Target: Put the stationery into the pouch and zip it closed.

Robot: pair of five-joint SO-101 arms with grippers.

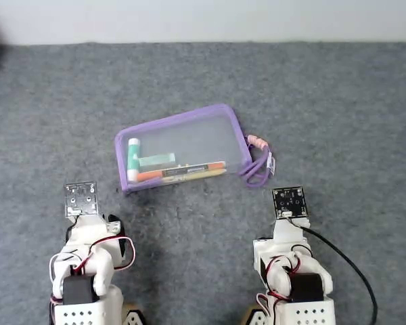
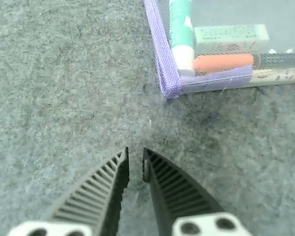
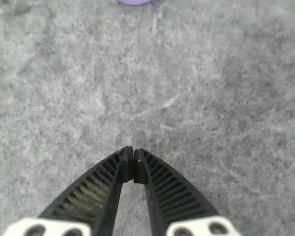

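On the mat (image 1: 325, 101), mid-table: pouch (image 1: 196, 132) lying flat, stationery (image 1: 169, 173) inside. Left gripper (image 2: 135, 152) barely ajar, right gripper (image 3: 133, 152) pinched shut, both empty. Seemingly packed; next calls for confirming full zip closure.

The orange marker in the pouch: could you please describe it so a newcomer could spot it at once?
On the grey carpeted table, ahead of both arms, lies a purple-edged mesh pouch. Two pens lie side by side along its edge nearest the arms. The orange marker has a bright orange cap and dark barrel, unlike the pale cream pen beside it.
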